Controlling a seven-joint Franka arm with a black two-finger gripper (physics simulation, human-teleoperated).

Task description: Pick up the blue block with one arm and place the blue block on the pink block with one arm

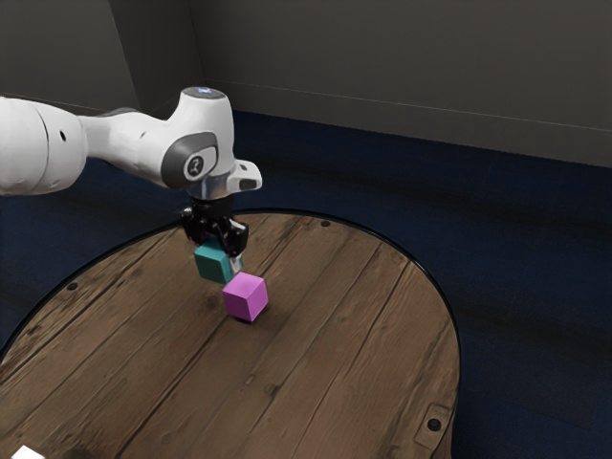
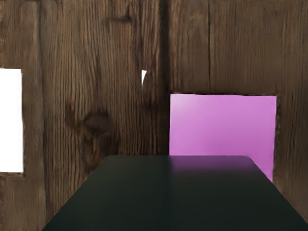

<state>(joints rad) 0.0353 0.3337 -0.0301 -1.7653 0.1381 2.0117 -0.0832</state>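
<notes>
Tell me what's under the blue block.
Wooden table, with the pink block close beside. The blue block, held in the hand, hides the spot directly below it.

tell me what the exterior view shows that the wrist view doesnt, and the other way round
Exterior view: the white arm, its gripper shut on the blue block, which is lifted off the round table, plus the dark floor and wall.

Wrist view: a straight-down look at the wood, with a white patch lying apart from the pink block.

Both: the pink block, the wooden tabletop and the blue block, a dark blur under the hand in the wrist view.
</notes>
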